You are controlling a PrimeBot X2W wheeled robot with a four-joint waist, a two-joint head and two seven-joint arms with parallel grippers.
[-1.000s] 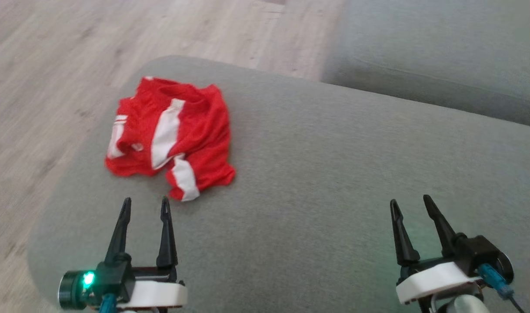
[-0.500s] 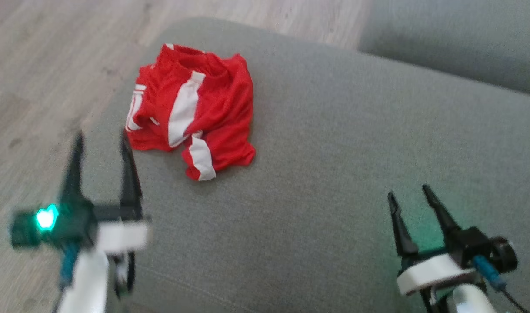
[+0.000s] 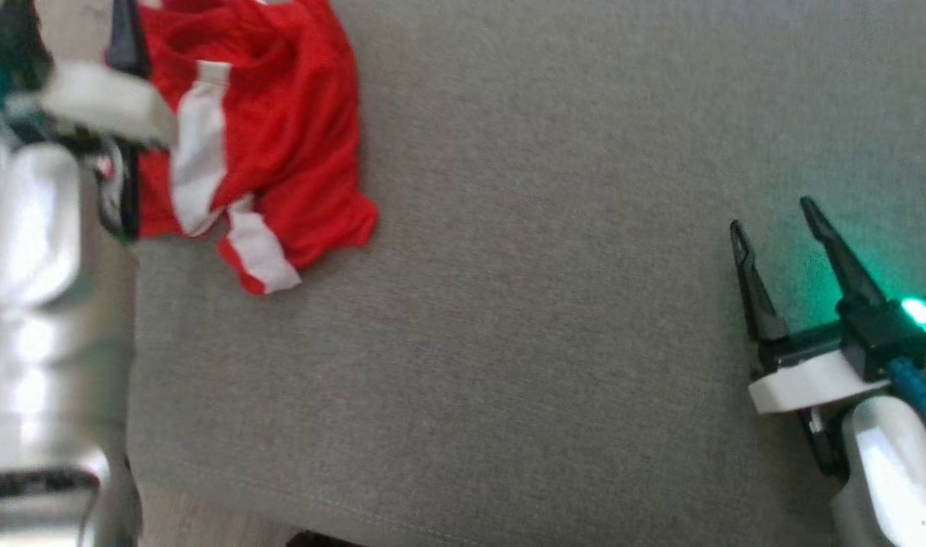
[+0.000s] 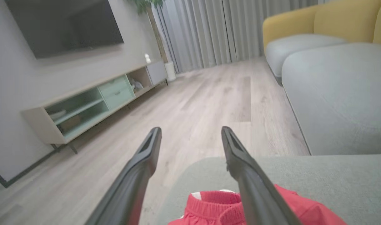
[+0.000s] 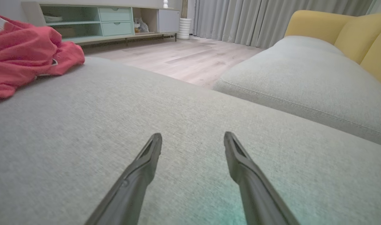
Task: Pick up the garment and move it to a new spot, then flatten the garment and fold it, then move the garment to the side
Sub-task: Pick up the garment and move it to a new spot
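Observation:
The garment (image 3: 280, 137) is a crumpled red piece with white stripes, lying at the far-left end of a grey cushion (image 3: 546, 304). My left arm reaches up the left side of the head view and covers the garment's left edge. In the left wrist view my left gripper (image 4: 190, 131) is open above the garment's red waistband (image 4: 215, 203), holding nothing. My right gripper (image 3: 771, 214) hovers open over bare cushion far to the right of the garment. The right wrist view shows its open fingers (image 5: 193, 135) with the garment (image 5: 24, 53) at the far left.
A second grey cushion (image 4: 334, 93) with a yellow backrest (image 4: 334, 18) lies beyond a gap. Wooden floor (image 4: 209, 93) runs past the cushion's rounded end. A low TV stand (image 4: 93, 103) and curtains stand along the walls.
The head camera has tilted down and closer, shifting the whole picture. My left arm has reached forward from below the garment to over its left edge. Both grippers stay open.

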